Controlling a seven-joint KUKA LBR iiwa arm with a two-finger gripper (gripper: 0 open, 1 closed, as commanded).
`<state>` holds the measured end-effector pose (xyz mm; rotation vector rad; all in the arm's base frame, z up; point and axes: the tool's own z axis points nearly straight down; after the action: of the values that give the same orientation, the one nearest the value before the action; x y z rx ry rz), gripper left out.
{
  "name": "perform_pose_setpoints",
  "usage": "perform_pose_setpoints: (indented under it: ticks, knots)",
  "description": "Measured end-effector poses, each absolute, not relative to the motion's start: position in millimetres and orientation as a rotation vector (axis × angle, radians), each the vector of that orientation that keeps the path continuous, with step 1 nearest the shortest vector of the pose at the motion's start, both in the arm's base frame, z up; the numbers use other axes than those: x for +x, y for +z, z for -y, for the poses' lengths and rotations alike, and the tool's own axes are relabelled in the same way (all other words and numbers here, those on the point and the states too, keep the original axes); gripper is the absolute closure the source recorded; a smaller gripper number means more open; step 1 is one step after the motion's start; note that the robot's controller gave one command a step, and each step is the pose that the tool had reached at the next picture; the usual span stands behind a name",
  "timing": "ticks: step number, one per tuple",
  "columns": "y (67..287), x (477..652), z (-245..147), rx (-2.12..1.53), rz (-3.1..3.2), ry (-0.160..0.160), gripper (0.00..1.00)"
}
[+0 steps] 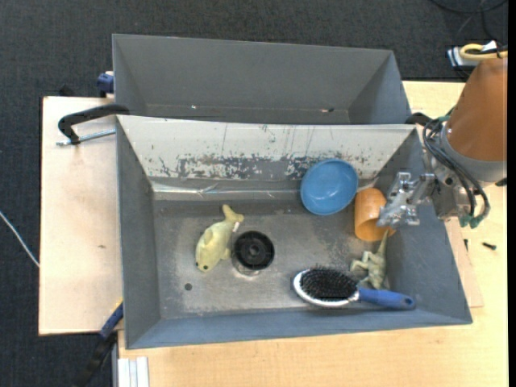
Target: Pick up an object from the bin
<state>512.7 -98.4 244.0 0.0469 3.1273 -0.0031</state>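
Observation:
My gripper (401, 201) hangs over the right side of the bin, just right of an orange cup (368, 214) that lies on its side against the right wall. It stands beside the cup and above it, with nothing seen in its grasp. A blue bowl (329, 187) leans on the back wall, left of the cup. Below the gripper lies a small pale green toy figure (372, 269). Next to that is a hairbrush (339, 287) with a white oval head, black bristles and a blue handle.
A yellow fish-shaped toy (214, 244) and a black round disc (253, 251) lie at the middle left of the bin floor. The arm with its orange cover comes in over the bin's right rim.

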Motion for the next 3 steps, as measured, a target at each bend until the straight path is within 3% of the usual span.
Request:
perform_pose_setpoints:
  ticks: [1, 2, 3]
  knots:
    - [83, 507.8, 99, -0.42, -3.118, 0.004, 1.0]
    - [86, 510.4, 99, -0.418, -3.11, 0.001, 0.0]
    - [85, 511.5, 49, -0.439, -3.105, 0.004, 0.0]
